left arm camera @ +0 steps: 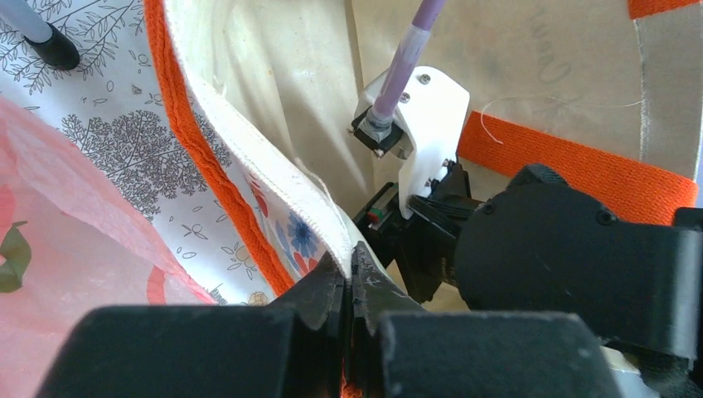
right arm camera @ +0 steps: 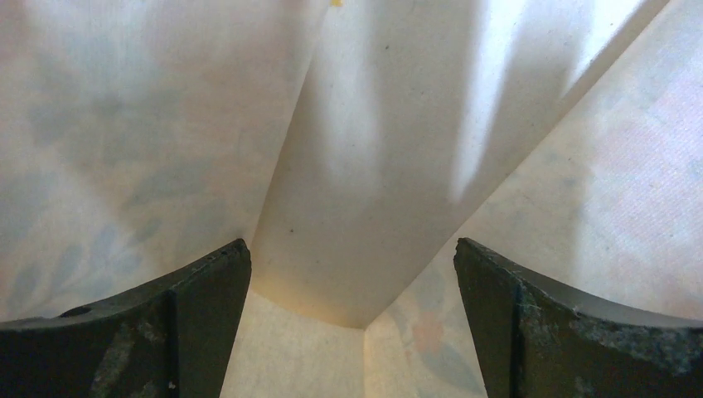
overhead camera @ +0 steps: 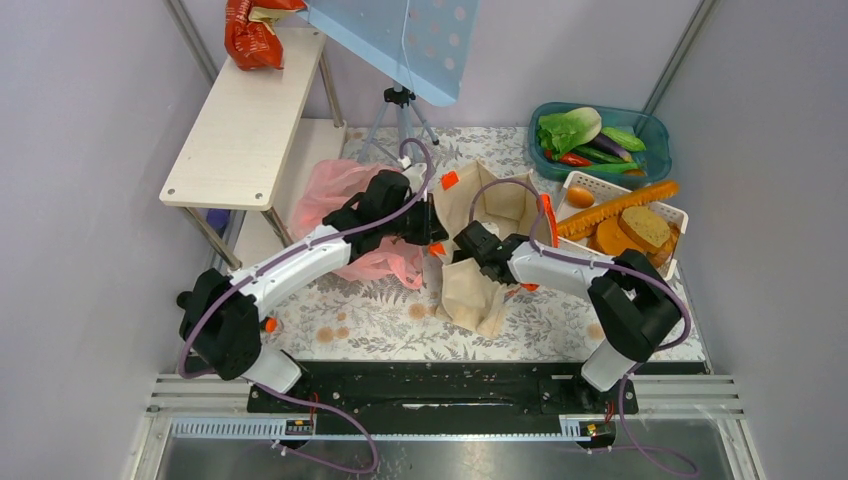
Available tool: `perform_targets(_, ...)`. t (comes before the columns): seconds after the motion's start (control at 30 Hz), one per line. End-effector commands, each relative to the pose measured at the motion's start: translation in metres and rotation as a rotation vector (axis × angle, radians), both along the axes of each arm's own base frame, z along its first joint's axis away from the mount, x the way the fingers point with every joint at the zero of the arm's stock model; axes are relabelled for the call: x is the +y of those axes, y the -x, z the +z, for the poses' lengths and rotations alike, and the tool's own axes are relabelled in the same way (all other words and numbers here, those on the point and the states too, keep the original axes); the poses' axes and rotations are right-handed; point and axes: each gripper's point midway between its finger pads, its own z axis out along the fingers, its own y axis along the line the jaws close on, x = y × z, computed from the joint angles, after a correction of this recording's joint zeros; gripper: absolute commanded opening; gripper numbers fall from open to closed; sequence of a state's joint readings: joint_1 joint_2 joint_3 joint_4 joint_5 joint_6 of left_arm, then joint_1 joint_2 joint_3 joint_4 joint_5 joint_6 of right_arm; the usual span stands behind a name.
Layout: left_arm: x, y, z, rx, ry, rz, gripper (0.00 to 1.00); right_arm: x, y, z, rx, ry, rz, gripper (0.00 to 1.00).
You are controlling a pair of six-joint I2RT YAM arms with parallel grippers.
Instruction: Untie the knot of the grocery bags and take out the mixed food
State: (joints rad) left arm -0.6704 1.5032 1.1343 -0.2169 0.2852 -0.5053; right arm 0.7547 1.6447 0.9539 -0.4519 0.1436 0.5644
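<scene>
Pink bag (overhead camera: pixel 335 195), one, on floral tabletop (overhead camera: pixel 380 325), one beige tote (overhead camera: pixel 490 215), left gripper (left arm camera: pixel 348 274) jaws clamped on tote rim, right gripper (right arm camera: pixel 352 274) jaws apart inside tote, two food baskets (overhead camera: pixel 655 135), grey walls.

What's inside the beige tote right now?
The right pincer, jaws open, is down inside the beige tote. Its camera shows only bare cream lining; no food is visible. Anything beneath the folds is hidden. The left pincer grips the rim.

The right gripper (right arm camera: pixel 352 323) has its two dark, scuffed fingers (right arm camera: pixel 191 315) spread wide apart at the near edge. Between and beyond them lies pale beige fabric (right arm camera: pixel 365 182), folded into creases, with faint flower prints showing through at both sides.
</scene>
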Motion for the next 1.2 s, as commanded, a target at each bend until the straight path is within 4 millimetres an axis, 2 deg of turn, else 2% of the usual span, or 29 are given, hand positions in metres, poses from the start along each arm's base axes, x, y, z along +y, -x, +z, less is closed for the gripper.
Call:
perform_targets(0.0,0.013,0.004,0.037,-0.123,0.018,0.0,0.0,-0.041,0.004,-0.028,-0.027,0.16,-0.108,0.99)
perform_targets(0.1,0.024,0.009,0.051,-0.174,0.004,0.004,0.0,-0.05,0.0,-0.034,-0.013,0.126,-0.168,0.99)
perform_targets(0.23,0.027,0.025,0.067,-0.189,0.027,-0.045,0.0,-0.067,-0.006,-0.039,-0.018,0.216,-0.173,1.0)
perform_targets(0.33,0.028,0.037,0.072,-0.179,0.045,-0.087,0.0,-0.061,-0.007,-0.048,-0.008,0.198,-0.167,0.97)
perform_targets(0.4,0.03,0.04,0.069,-0.183,0.037,-0.096,0.0,-0.046,-0.007,-0.053,0.0,0.114,-0.161,0.81)
perform_targets(0.43,0.032,0.041,0.067,-0.182,0.024,-0.099,0.0,-0.04,-0.004,-0.054,0.005,0.064,-0.158,0.7)
perform_targets(0.5,0.035,0.043,0.063,-0.174,-0.001,-0.106,0.0,-0.023,-0.006,-0.044,-0.021,-0.046,-0.154,0.46)
perform_targets(0.57,0.035,0.048,0.063,-0.177,-0.002,-0.134,0.0,-0.014,-0.011,-0.024,-0.066,-0.118,-0.149,0.18)
perform_targets(0.63,0.034,0.054,0.071,-0.215,0.017,-0.179,0.0,-0.012,-0.02,0.008,-0.149,-0.163,-0.145,0.0)
perform_targets(0.8,0.035,0.065,0.1,-0.387,0.021,-0.269,0.0,-0.019,-0.043,0.118,-0.442,-0.268,-0.13,0.0)
perform_targets(0.83,0.035,0.068,0.11,-0.439,0.025,-0.293,0.0,-0.02,-0.045,0.148,-0.524,-0.32,-0.128,0.0)
perform_targets(0.93,0.032,0.079,0.147,-0.625,0.048,-0.352,0.0,-0.023,-0.046,0.205,-0.717,-0.447,-0.112,0.0)
perform_targets(1.0,0.031,0.086,0.169,-0.746,0.057,-0.383,0.0,-0.027,-0.042,0.227,-0.81,-0.51,-0.097,0.0)
perform_targets(1.03,0.03,0.09,0.176,-0.793,0.057,-0.403,0.0,-0.029,-0.038,0.231,-0.838,-0.531,-0.09,0.0)
perform_targets(1.1,0.028,0.096,0.182,-0.867,0.043,-0.431,0.0,-0.033,-0.029,0.239,-0.884,-0.568,-0.069,0.0)
perform_targets(1.17,0.027,0.102,0.181,-0.919,0.021,-0.462,0.0,-0.039,-0.021,0.247,-0.918,-0.594,-0.057,0.0)
